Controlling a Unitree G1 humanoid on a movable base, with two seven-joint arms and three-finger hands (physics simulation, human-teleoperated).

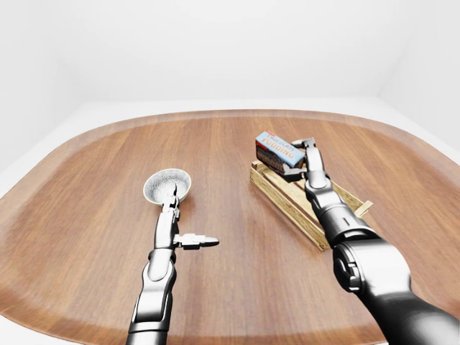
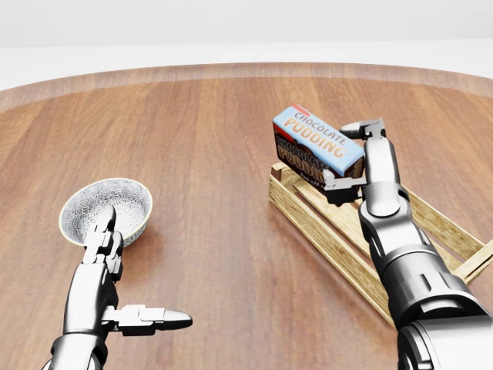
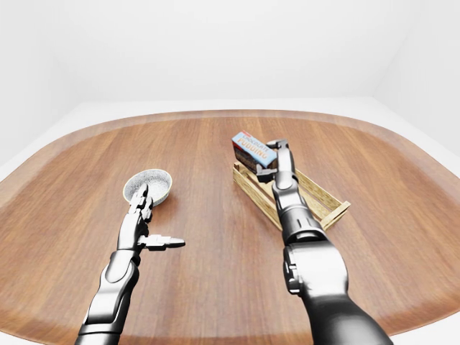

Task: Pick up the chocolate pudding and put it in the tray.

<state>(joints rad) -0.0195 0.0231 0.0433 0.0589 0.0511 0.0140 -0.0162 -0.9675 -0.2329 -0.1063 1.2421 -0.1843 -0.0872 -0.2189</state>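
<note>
The chocolate pudding box [image 2: 316, 145], light blue on top with dark sides, hangs tilted in the air over the upper-left corner of the wooden slatted tray [image 2: 312, 214]. My right hand [image 2: 351, 156] is shut on the box's right end, one finger above it and one below. The tray lies slanted at the right of the head view, and my right forearm hides part of it. My left hand [image 2: 142, 266] is open at the lower left, fingers straight and thumb pointing right, holding nothing.
A patterned white bowl [image 2: 108, 206] sits on the table just above my left hand. The brown wooden table [image 2: 216, 154] is wide and rounded, with its far edge near the top of the head view and a white floor and walls beyond.
</note>
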